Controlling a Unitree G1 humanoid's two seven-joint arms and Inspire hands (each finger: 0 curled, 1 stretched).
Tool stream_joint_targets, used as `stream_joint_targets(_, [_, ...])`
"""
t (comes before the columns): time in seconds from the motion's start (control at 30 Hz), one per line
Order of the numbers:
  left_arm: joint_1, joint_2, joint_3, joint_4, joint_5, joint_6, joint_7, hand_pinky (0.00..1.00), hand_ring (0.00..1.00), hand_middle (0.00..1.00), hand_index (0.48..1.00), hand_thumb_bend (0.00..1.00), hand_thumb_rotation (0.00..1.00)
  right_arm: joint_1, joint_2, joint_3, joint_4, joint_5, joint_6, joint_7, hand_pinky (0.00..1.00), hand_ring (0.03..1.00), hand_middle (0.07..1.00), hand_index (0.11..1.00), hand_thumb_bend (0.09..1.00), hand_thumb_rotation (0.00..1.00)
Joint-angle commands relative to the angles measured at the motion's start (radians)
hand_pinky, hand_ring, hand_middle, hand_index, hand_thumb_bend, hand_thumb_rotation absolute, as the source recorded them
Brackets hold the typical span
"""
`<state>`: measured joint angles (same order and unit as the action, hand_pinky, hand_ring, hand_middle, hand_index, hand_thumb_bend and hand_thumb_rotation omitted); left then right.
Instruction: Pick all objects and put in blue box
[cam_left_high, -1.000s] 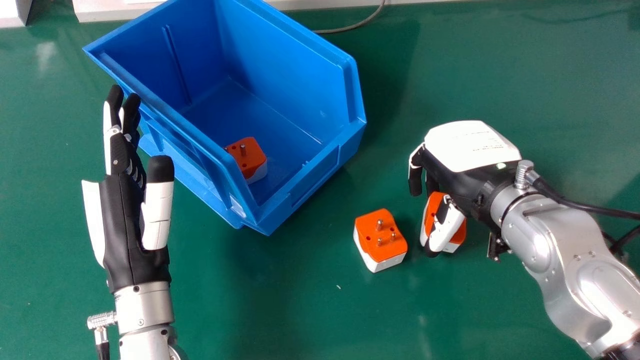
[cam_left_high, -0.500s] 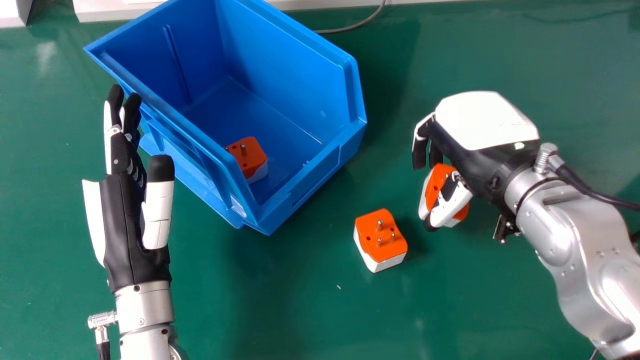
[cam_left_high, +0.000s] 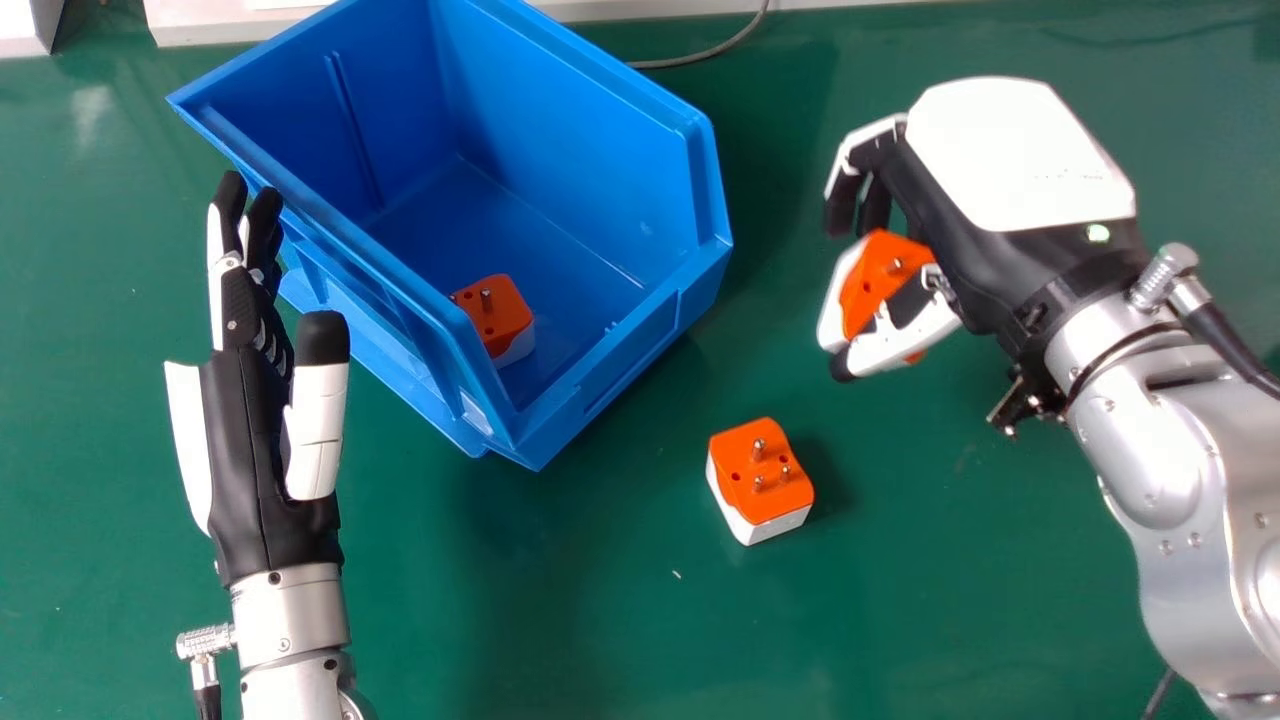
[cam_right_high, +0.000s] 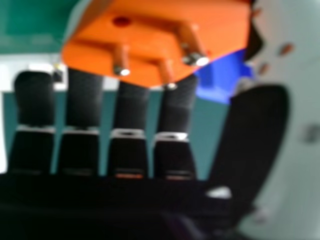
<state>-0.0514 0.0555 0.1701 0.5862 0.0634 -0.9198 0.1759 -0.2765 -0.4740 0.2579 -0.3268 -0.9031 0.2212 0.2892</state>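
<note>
Head view: the right hand (cam_left_high: 1010, 200), toward the upper right, has the first adapter (cam_left_high: 868, 280) clamped between its thumb and fingers, above the table (cam_left_high: 620, 600). That adapter is tilted, its orange face partly covered by the thumb, its white side toward the view's left. The blue box (cam_left_high: 590, 130) sits at an angle on the table in the upper left, well apart from the right hand. Inside it, in the corner nearest the robot, lies the second adapter (cam_left_high: 508, 318). The third adapter (cam_left_high: 738, 470) rests on the table between the box and the right forearm, touching neither, pins up. The left hand (cam_left_high: 245, 430), at the view's left, is just beside the box with its fingers straight and its thumb apart from them. A cable (cam_left_high: 715, 48) runs behind the box.

Right hand view: the first adapter lies across the fingertips, its metal pins exposed, with part of the box beyond it.
</note>
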Motion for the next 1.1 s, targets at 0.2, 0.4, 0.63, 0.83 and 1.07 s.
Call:
stream_joint_targets(0.2, [0.001,0.004,-0.006,-0.013,0.002,-0.019,-0.010,0.98,0.96,0.94,0.962,0.99,0.95,0.026,0.075,-0.038,-0.130,0.005,-0.031,-0.088,0.22,0.375,0.478,0.506,0.514,0.00])
stream_joint_targets(0.4, [-0.002,0.005,-0.007,-0.012,-0.007,-0.018,-0.019,0.99,0.96,0.94,0.964,0.99,0.95,0.019,0.111,-0.026,-0.158,0.001,-0.052,-0.092,0.23,0.359,0.461,0.518,0.511,0.00])
stream_joint_targets(0.63, [-0.002,0.003,-0.006,-0.013,-0.006,-0.020,-0.020,0.99,0.96,0.94,0.962,0.99,0.94,-0.013,0.155,0.001,-0.119,0.010,-0.088,-0.097,0.23,0.360,0.460,0.515,0.512,0.00])
stream_joint_targets(0.83, [0.002,-0.001,-0.004,-0.023,-0.007,-0.013,-0.017,0.99,0.96,0.94,0.961,0.99,0.94,-0.048,0.192,0.038,-0.064,0.016,-0.139,-0.127,0.23,0.355,0.453,0.519,0.512,0.00])
stream_joint_targets(1.07, [0.007,-0.005,-0.005,-0.032,-0.007,-0.010,-0.016,1.00,0.96,0.95,0.960,0.99,0.94,-0.113,0.238,0.084,0.012,0.016,-0.172,-0.131,0.22,0.361,0.458,0.518,0.510,0.00])
